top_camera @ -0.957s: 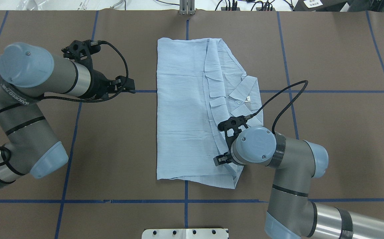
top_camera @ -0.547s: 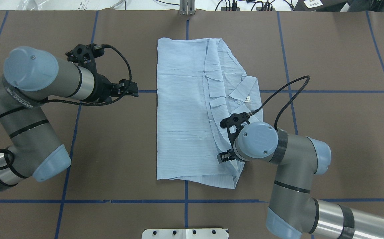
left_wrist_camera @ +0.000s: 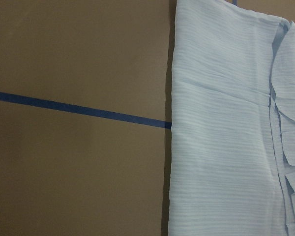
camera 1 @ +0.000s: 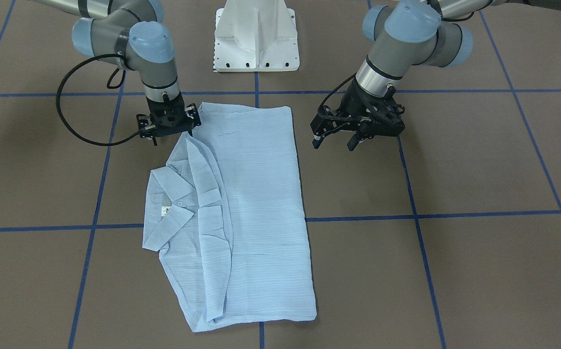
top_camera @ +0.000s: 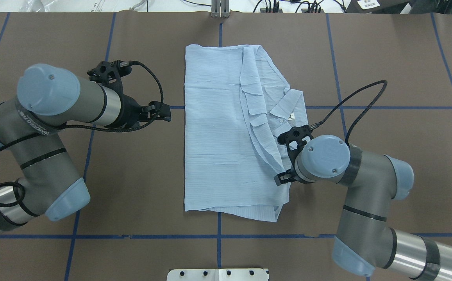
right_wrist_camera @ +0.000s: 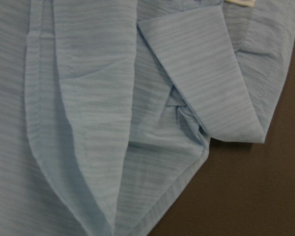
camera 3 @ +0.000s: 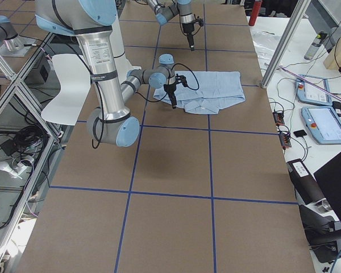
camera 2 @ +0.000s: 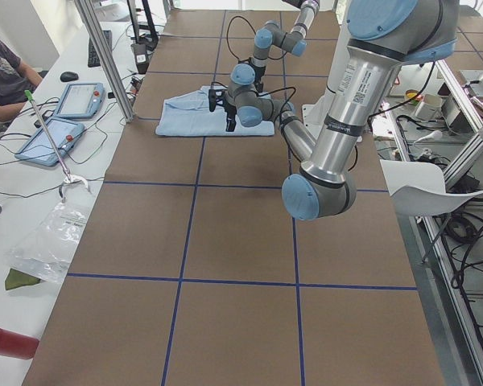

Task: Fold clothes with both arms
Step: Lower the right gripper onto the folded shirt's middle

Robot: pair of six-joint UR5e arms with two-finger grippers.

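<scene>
Black and two-fingered, the right claw [camera 1: 172, 135] hangs low at the upper left of the front-facing view. Its tips are right at the edge of the pale-blue shirt [camera 1: 261, 208], where a loose front flap [camera 1: 198, 160] runs up to a point against it. The claw is wide open and not pinching that flap, and the right wrist view shows cloth and some bare bench. The left claw [camera 1: 333, 144], upper right of centre in the same view, stands wide and empty above bare bench [camera 1: 455, 252], apart from the shirt's long straight edge.

The shirt lies flat in the middle of the frame as a long folded panel. Its collar [camera 1: 164, 186] and white neck label [camera 1: 166, 211] stick out on the left side.

By my reading this is thin, light, limp cloth. It will not hold a shape, it will sag between two holds, and the stacked layers are apt to slide over one another and over the smooth brown bench. Nothing in it looks fragile. A pinch should work best at an edge or corner, taking every layer together. The two upper corners of the panel, one near each claw, seem the natural holds for carrying that end over towards the lower one. The loose flap and the collar are poor holds, since pulling them would likely open what is already folded.
</scene>
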